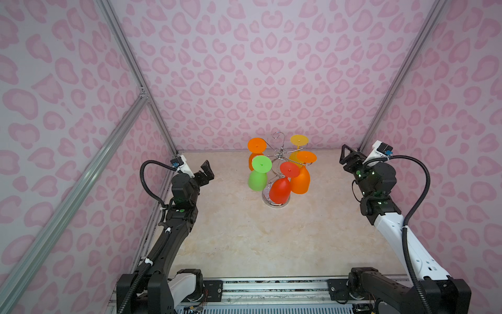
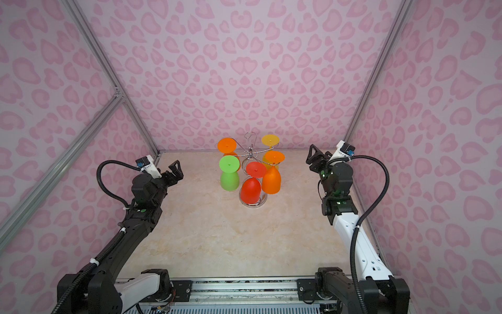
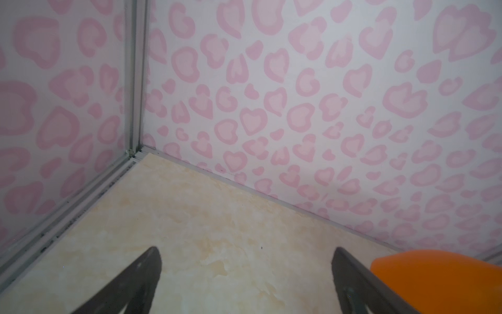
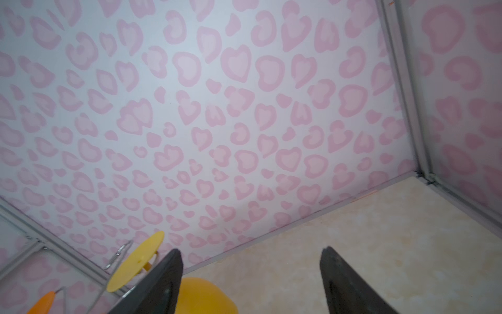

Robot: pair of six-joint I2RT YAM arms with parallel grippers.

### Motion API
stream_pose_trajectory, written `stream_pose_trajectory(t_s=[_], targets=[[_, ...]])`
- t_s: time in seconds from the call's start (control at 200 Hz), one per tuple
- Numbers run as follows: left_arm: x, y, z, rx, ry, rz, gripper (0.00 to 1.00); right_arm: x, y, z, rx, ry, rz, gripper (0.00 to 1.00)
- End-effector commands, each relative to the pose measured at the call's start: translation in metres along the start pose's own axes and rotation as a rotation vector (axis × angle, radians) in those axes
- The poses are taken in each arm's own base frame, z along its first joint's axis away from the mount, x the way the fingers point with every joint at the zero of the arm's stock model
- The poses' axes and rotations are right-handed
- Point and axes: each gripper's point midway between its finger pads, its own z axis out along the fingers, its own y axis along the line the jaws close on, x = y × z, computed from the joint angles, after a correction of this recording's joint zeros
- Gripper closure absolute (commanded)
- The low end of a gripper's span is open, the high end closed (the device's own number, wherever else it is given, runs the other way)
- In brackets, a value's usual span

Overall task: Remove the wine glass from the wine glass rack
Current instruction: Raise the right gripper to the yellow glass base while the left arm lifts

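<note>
The chrome wine glass rack (image 1: 281, 155) (image 2: 251, 153) stands at the far middle of the table with several coloured wine glasses hanging upside down from its arms. They are green (image 1: 256, 180), red (image 1: 279, 190), orange (image 1: 300, 182), yellow (image 1: 298, 140) and a second orange (image 1: 256, 145). My left gripper (image 1: 206, 170) (image 3: 246, 252) hovers left of the rack, open and empty, with an orange glass (image 3: 434, 280) beside one finger. Right of the rack, my right gripper (image 1: 346, 157) (image 4: 251, 252) is open and empty, with the yellow glass (image 4: 206, 296) beside one finger.
Pink heart-patterned walls with aluminium frame posts (image 1: 163, 130) close in the marbled table (image 1: 244, 239) on three sides. Both arm bases sit on a rail (image 1: 271, 288) at the near edge.
</note>
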Motion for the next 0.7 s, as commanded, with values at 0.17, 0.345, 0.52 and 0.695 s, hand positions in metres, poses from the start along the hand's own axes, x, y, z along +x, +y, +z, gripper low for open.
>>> stream_pose_trajectory(t_s=[0.17, 0.345, 0.52, 0.695], targets=[[-0.002, -0.021, -0.02, 0.094, 0.036, -0.033, 0.01, 0.031, 0.05, 0.037, -0.239, 0.239, 0.281, 0.22], [-0.004, -0.028, -0.023, 0.136, 0.04, -0.033, 0.01, 0.049, 0.075, 0.059, -0.32, 0.331, 0.305, 0.24], [0.003, -0.026, -0.021, 0.13, 0.051, -0.031, 0.02, 0.074, 0.082, 0.071, -0.296, 0.402, 0.248, 0.26], [0.008, -0.024, -0.019, 0.128, 0.062, -0.04, 0.02, 0.087, 0.08, 0.079, -0.282, 0.427, 0.237, 0.29]])
